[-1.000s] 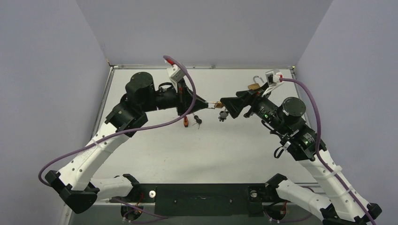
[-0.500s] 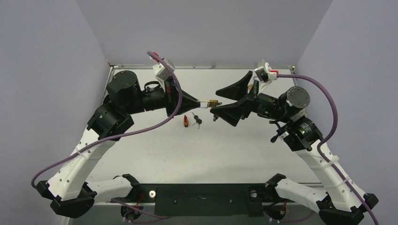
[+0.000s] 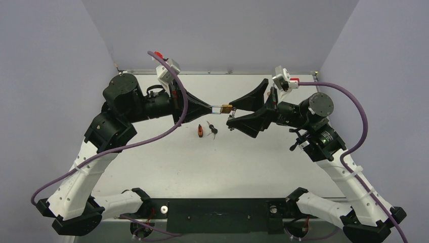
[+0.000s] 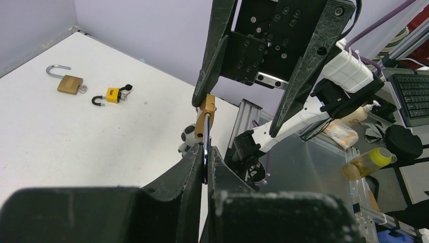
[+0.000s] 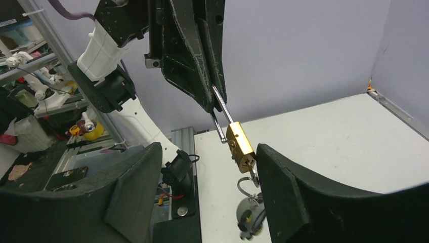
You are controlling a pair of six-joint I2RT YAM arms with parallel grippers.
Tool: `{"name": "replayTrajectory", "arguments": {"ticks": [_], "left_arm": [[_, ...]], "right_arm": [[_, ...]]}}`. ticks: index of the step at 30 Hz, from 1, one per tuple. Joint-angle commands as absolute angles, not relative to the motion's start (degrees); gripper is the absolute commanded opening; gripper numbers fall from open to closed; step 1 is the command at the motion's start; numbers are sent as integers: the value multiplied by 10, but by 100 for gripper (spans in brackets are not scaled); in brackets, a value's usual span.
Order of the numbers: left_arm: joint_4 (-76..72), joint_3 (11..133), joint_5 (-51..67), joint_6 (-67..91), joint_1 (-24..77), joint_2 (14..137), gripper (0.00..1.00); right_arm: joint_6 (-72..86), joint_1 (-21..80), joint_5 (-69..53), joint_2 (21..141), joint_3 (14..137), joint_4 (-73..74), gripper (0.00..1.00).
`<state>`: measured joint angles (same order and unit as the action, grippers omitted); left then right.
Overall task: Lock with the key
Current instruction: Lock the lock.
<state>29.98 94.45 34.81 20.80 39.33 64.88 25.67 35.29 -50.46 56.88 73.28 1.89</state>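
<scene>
My left gripper (image 3: pixel 210 108) is shut on the steel shackle (image 4: pixel 206 144) of a brass padlock (image 3: pixel 226 108) and holds it in the air over the table's middle. The shackle (image 5: pixel 220 117) stands open at one leg. A key (image 5: pixel 251 173) sits in the bottom of the padlock's body (image 5: pixel 240 144), and a ring with a small toy hangs from it. My right gripper (image 3: pixel 237 111) is open, its two fingers (image 5: pixel 303 192) astride the padlock body, one close beside the key. It holds nothing.
A red-handled key (image 3: pixel 200 131) and a dark key bunch (image 3: pixel 212 129) lie on the table below the padlock. A second brass padlock (image 4: pixel 69 83) and a small yellow padlock (image 4: pixel 112 94) lie near the far right corner.
My right gripper has closed partway at the key end. My left arm has drawn back to the left with the padlock. The right arm has moved up and to the left.
</scene>
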Motion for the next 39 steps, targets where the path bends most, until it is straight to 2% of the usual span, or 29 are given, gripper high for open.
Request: {"name": "replayTrajectory", "arguments": {"ticks": [1,8,13,21,28,39], "left_arm": [[279,968,367,222,390,643,0],[253,964,390,241,389,641,0],[244,961,400,251,389,641,0],[219,956,413,267,385,643,0],[209,951,416,276,382,647,0],[197,935,421,283,381,649,0]], "right_arm": [[285,354,-530,564,726,-71,63],[296,358,-531,568,720,-86,55],[295,359,-531,569,718,-86,46],[294,359,-539,567,710,-84,44],[295,359,-539,559,705,-82,31],[345,360,-536,551,691,-137,27]]}}
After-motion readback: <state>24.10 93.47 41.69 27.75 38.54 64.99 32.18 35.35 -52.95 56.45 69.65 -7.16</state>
